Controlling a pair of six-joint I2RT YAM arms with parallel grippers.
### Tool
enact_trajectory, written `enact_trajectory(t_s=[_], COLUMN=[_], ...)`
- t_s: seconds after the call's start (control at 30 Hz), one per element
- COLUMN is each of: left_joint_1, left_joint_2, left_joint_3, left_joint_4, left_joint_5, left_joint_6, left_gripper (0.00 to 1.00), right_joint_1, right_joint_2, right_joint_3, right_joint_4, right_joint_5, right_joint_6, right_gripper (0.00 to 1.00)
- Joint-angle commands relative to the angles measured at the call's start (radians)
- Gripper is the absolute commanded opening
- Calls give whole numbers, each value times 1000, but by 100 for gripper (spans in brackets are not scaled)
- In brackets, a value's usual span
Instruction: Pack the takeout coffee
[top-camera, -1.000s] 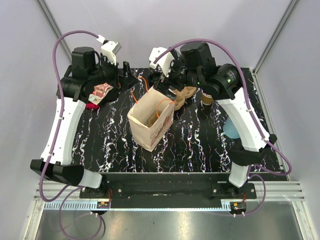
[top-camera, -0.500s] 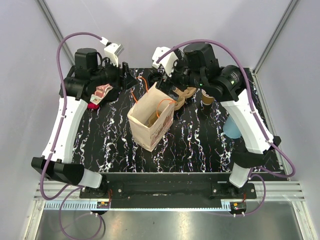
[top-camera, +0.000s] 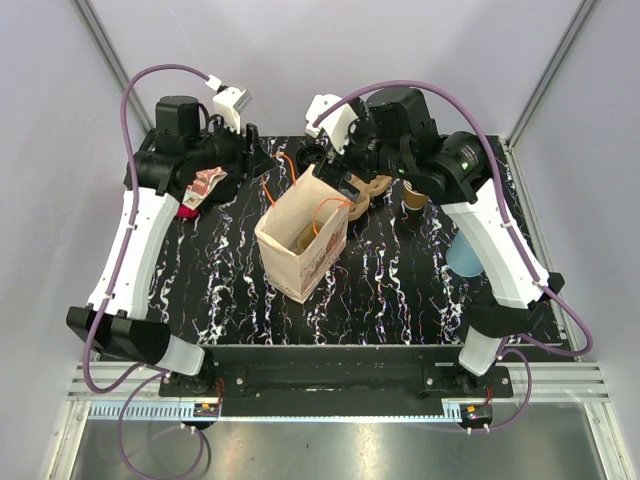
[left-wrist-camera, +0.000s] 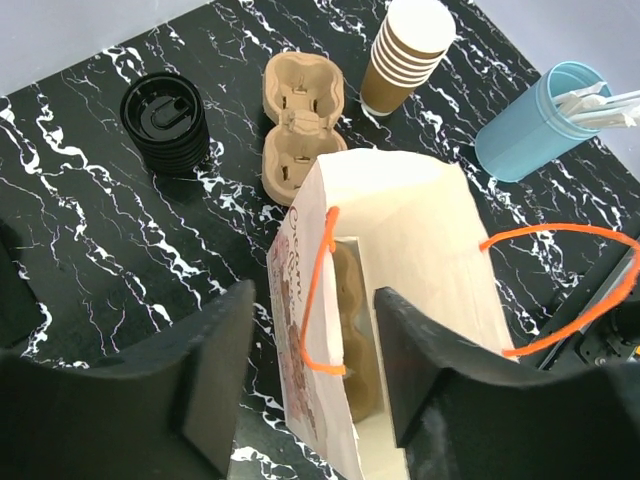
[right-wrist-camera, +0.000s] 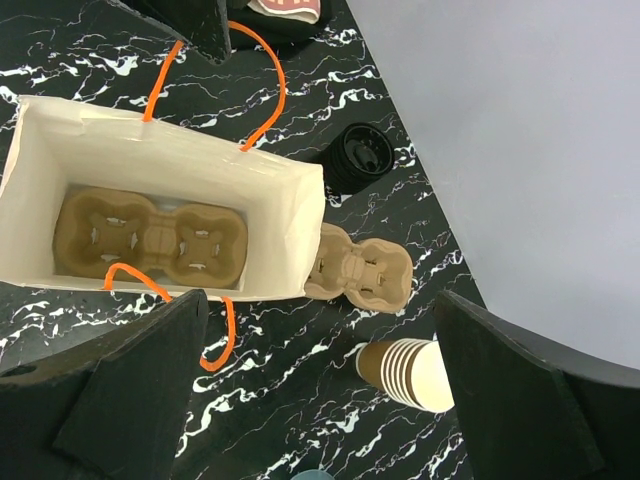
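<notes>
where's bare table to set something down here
Bare table runs along the near edge, in front of the paper bag, and between bag and blue cup. Crowded behind the bag: lid stack, cup carrier, paper cup stack.

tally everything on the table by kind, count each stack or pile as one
white paper bag with orange handles: 1
brown moulded pulp cup carriers: 2, the second beside the bag
stack of black plastic lids: 1
stack of brown paper cups: 1
light blue cup of white stirrers: 1
pile of red and pink packets: 1
total: 7
</notes>
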Motion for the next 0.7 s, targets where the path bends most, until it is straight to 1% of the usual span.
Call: enact_trajectory(t_s=[0.0, 0.13, 0.17, 0.27, 0.37, 0.43, 0.6, 0.67], left_joint_1=[-1, -1, -2, -2, -1, -1, 13, 36], left_joint_2=[25, 39, 37, 20, -14, -36, -75, -92], left_joint_3=[-6, -3, -1, -3, -7, -3, -4, -18], left_joint_4=[49, 49, 49, 47, 35, 18, -16, -16], left_joint_5=[26, 8, 3, -26, -69, -129, -258, -273], left_joint_6=[24, 31, 31, 32, 40, 46, 63, 73], left_gripper=[51, 28, 17, 6, 4, 2, 1, 1], right_joint_1=[4, 1, -2, -7, -13, -19, -33, -40], right_joint_2=[-43, -47, -49, -50, -53, -53, -53, -53], right_joint_3=[3, 1, 0, -5, -14, -20, -28, -35], right_joint_4=[40, 40, 40, 44, 48, 51, 60, 64], right_joint_5=[18, 28, 26, 32, 34, 34, 21, 21], right_joint_6=[12, 11, 11, 9, 9, 9, 14, 15], right_gripper=[100, 100, 100, 100, 100, 100, 100, 100])
